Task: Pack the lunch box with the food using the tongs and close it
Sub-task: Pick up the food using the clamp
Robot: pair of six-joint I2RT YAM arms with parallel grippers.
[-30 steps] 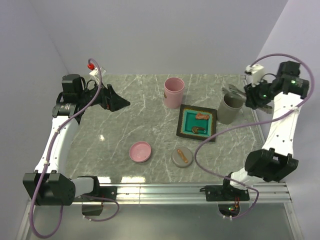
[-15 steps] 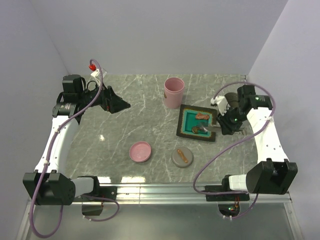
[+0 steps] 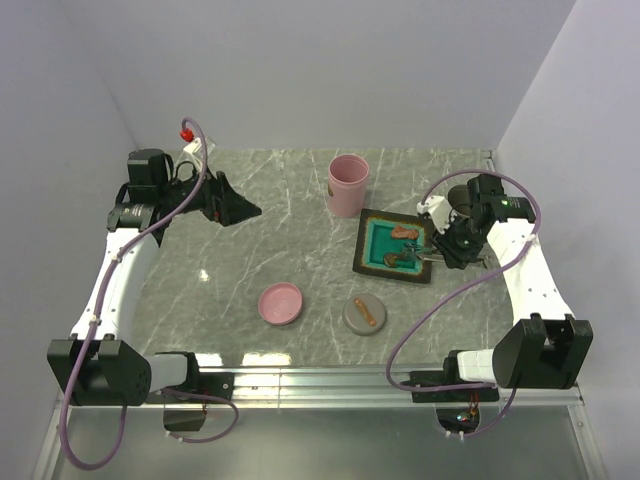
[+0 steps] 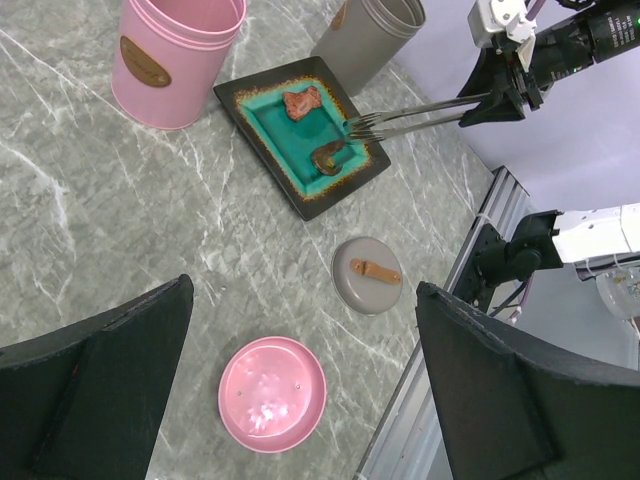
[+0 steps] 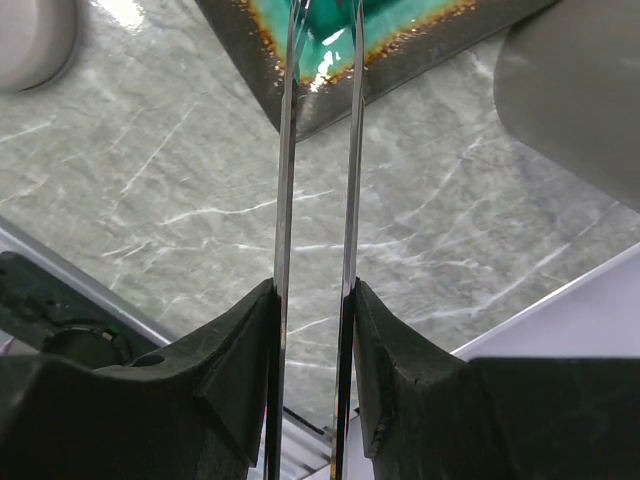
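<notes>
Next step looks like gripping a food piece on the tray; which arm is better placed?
Right. The right gripper is shut on the tongs, whose tips reach over the tray beside the brown food piece. The left gripper hangs open, far off.

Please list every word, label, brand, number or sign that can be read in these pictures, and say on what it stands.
No text can be read anywhere.
Oval brown label on the pink container: too blurred to read.
Oval label on the gray container: partly cut off by the picture edge, unreadable.
</notes>
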